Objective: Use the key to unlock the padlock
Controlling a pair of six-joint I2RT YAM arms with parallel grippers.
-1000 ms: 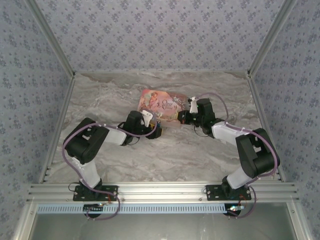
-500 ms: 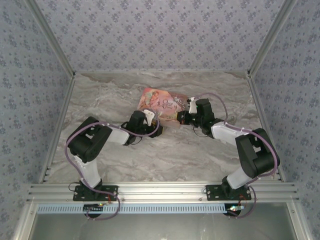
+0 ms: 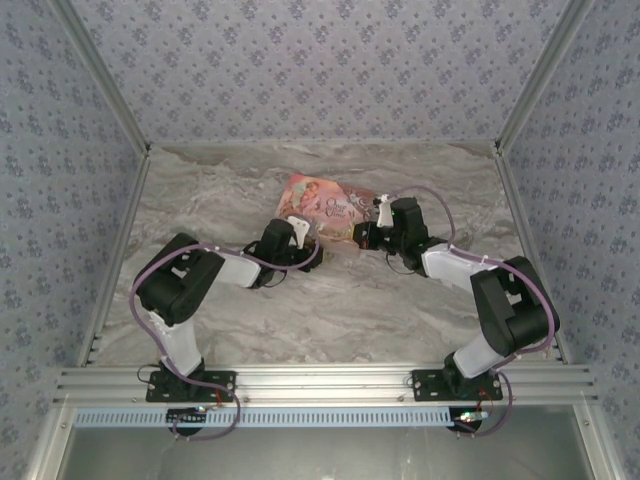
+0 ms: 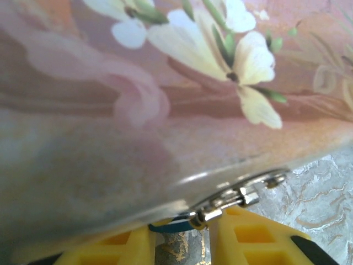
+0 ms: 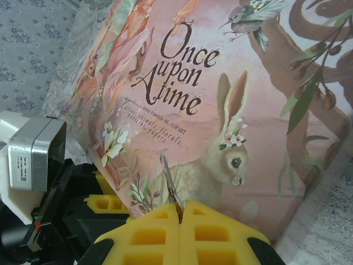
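Observation:
The pink illustrated box lies at mid-table. At its near edge in the left wrist view a silvery hasp carries the padlock, a blue-teal sliver with a silvery shackle, mostly hidden under the box. My left gripper has its yellow fingers on either side of the padlock, still part open. My right gripper is shut on the key, a thin silvery blade standing up from the fingertips in front of the box. From above, the left gripper and right gripper face each other at the box's near edge.
Patterned walls close the marble table on the left, back and right. The aluminium rail holding both arm bases runs along the near edge. My left wrist's black body and white camera sit close to the right gripper's left side.
My left gripper has slid up to the box's near edge and its jaws have narrowed around the padlock. The right gripper has stayed put, shut on the key.

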